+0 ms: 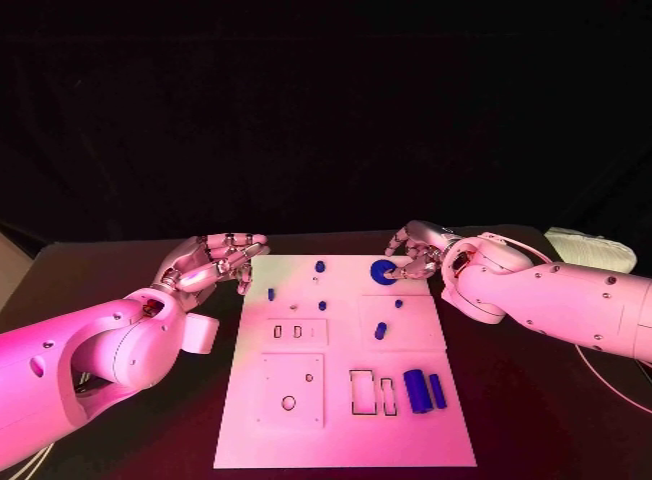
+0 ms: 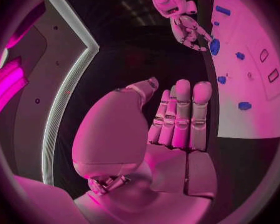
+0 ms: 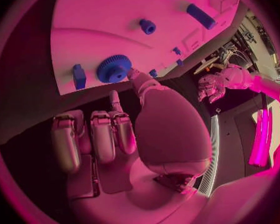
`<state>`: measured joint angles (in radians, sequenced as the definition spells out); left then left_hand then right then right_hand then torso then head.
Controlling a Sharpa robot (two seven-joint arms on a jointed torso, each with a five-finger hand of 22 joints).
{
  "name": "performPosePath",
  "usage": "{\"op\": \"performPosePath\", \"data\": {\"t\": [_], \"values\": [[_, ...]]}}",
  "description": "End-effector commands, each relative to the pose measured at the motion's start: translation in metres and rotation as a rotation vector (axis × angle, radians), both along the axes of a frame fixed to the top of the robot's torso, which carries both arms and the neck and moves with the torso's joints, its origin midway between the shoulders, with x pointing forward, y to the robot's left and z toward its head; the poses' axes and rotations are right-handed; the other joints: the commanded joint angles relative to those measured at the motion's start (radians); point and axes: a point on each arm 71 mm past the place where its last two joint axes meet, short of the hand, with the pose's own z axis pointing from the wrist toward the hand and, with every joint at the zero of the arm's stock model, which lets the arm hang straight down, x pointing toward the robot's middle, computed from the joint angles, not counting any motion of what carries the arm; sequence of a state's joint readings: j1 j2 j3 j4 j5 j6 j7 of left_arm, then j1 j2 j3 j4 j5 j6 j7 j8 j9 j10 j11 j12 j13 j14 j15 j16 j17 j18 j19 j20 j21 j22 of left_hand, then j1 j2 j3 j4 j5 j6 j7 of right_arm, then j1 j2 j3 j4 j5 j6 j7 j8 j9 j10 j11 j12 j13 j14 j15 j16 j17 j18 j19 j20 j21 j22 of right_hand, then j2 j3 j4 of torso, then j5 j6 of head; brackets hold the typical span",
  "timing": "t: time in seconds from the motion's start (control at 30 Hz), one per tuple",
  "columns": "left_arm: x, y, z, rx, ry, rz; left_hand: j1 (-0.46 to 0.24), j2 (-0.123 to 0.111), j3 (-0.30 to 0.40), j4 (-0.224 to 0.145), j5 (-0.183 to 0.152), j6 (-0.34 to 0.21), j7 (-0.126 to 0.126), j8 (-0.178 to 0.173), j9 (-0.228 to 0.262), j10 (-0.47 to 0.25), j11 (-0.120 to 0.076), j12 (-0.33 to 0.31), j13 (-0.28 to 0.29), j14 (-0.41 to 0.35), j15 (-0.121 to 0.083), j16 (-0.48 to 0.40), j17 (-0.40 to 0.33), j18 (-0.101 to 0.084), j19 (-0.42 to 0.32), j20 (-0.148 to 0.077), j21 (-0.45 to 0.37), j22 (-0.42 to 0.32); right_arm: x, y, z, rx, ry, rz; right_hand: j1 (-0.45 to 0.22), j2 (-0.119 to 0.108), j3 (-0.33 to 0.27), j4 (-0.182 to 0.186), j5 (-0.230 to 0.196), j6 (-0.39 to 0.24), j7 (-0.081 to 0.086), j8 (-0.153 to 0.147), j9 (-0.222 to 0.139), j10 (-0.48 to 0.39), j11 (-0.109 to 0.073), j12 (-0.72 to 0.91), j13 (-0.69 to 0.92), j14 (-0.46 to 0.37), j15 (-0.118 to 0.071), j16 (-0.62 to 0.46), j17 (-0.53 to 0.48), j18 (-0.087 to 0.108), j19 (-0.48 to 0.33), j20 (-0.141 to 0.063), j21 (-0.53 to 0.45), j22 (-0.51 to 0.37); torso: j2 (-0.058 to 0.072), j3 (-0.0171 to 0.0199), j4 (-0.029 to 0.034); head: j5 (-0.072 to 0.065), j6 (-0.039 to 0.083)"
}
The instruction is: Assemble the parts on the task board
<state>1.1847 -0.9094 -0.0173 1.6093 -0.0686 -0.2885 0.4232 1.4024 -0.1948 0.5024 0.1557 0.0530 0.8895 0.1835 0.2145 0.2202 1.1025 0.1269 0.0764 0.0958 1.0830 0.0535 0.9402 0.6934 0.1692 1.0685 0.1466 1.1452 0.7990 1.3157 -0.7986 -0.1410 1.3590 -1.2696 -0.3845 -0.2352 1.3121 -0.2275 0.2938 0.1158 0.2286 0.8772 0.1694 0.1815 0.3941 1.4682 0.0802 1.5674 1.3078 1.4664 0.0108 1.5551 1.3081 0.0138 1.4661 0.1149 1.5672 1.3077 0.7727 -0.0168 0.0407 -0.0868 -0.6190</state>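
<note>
1. The left hand [image 1: 215,262] hovers over the black table [image 1: 110,270] just off the far left corner of the task board [image 1: 341,440]. Its fingers are loosely curled and apart, and they hold nothing. Seen from the left wrist, the fingers [image 2: 180,115] lie side by side, straight, and the palm is bare.
2. The task board is a white rectangular plate with several raised panels and cut-out slots. Small blue parts sit about its far half, among them a small blue peg [image 1: 320,267] near the far edge.
3. Two blue bars [image 1: 424,388] lie side by side on the board's near right portion, beside rectangular slots.
4. The blue gear [image 1: 384,270] is a round toothed wheel with a central hub, lying on the board's far right portion. The teeth show clearly from the right wrist [image 3: 114,68].
5. The right hand [image 1: 424,250] is at the gear. From the right wrist, one fingertip touches the gear's rim while the other fingers [image 3: 96,134] lie curled in, apart from it. I cannot tell whether it grips the gear.
</note>
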Motion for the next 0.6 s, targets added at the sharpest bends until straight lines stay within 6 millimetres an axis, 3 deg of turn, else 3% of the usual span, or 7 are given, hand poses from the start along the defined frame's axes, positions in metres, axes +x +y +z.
{"op": "performPosePath", "data": {"t": [0.03, 0.27, 0.5, 0.6], "values": [[-0.0006, -0.0024, 0.0017, -0.011, -0.008, -0.02, -0.01, -0.003, 0.001, -0.006, -0.002, -0.01, 0.0, -0.005, 0.001, -0.005, -0.002, 0.004, -0.001, 0.007, -0.002, 0.004, -0.001, -0.015, 0.005, 0.002, 0.004, 0.002, 0.0003, -0.0005, -0.0021, -0.032, 0.008, -0.007, 0.004, 0.011, -0.006, -0.001, 0.006, -0.001, 0.001, 0.005, 0.0, 0.103, 0.008, 0.003, 0.263, 0.095, 0.004, 0.003, 0.217, -0.014, 0.105, 0.005, 0.004, 0.263, -0.001, 0.0005, 0.0006, 0.005, -0.003], [-0.0005, -0.0022, 0.0016, -0.01, -0.008, -0.019, -0.011, -0.003, 0.001, -0.006, -0.002, -0.009, 0.0, -0.005, 0.001, -0.006, -0.002, 0.004, -0.001, 0.008, -0.002, 0.004, -0.001, -0.015, 0.005, 0.002, 0.005, 0.002, 0.0018, -0.0002, -0.0042, -0.042, 0.014, -0.01, 0.006, 0.013, -0.007, 0.0, 0.008, 0.0, 0.001, 0.006, 0.0, 0.103, 0.007, 0.003, 0.263, 0.095, 0.004, 0.003, 0.216, -0.014, 0.105, 0.005, 0.004, 0.263, -0.001, 0.0, 0.0, 0.004, -0.01], [-0.0002, -0.0025, 0.0013, -0.009, -0.006, -0.018, -0.012, -0.002, 0.002, -0.007, -0.002, -0.009, 0.0, -0.005, 0.002, -0.006, -0.002, 0.005, -0.001, 0.008, -0.002, 0.004, -0.002, -0.015, 0.004, 0.002, 0.005, 0.001, 0.0032, 0.0028, -0.008, -0.04, 0.022, -0.01, 0.007, 0.015, -0.007, 0.002, 0.009, 0.001, 0.001, 0.007, 0.0, 0.103, 0.007, 0.003, 0.263, 0.094, 0.004, 0.002, 0.214, -0.014, 0.105, 0.005, 0.004, 0.263, 0.0, 0.0005, -0.0003, 0.004, -0.006], [-0.0001, -0.0028, 0.0013, -0.009, -0.006, -0.018, -0.012, -0.002, 0.002, -0.007, -0.002, -0.009, 0.0, -0.005, 0.002, -0.006, -0.002, 0.005, -0.001, 0.008, -0.002, 0.004, -0.002, -0.015, 0.004, 0.002, 0.005, 0.001, 0.0037, 0.0036, -0.0093, -0.036, 0.024, -0.011, 0.007, 0.015, -0.007, 0.002, 0.009, 0.001, 0.001, 0.007, 0.0, 0.103, 0.007, 0.003, 0.263, 0.094, 0.004, 0.002, 0.214, -0.014, 0.105, 0.005, 0.004, 0.263, 0.0, 0.0001, 0.0006, -0.002, -0.009]]}}
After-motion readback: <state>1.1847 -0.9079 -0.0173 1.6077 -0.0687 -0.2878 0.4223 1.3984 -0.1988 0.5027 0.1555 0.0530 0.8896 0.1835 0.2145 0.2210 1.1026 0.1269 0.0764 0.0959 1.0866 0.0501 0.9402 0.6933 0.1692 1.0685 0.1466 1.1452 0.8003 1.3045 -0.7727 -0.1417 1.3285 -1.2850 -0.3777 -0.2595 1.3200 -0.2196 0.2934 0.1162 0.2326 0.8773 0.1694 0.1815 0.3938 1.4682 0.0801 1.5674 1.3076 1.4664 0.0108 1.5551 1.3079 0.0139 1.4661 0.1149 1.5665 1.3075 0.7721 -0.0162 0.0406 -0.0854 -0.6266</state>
